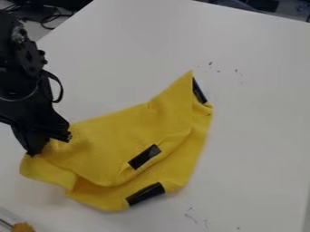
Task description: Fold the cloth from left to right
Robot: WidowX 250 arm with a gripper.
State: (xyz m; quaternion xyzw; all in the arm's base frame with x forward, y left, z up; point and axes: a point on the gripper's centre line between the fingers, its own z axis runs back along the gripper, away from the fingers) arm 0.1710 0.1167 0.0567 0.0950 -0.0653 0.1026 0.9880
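The black gripper [46, 138] is at the left of the camera view, low over the left end of the yellow cloth [103, 145] and overlapping it. The cloth lies rumpled, with layers overlapping along its lower side and a raised fold near its left end. One corner points up toward the middle of the view. Black patches show on the cloth near its upper right edge, at its middle and on its lower edge. The gripper hides part of the cloth's upper left edge.
The white table [254, 113] extends around the cloth, with small dark marks on its surface. An orange-brown object [23, 227] sits at the bottom left corner beside a pale edge. Cables [45, 19] lie beyond the table at the upper left.
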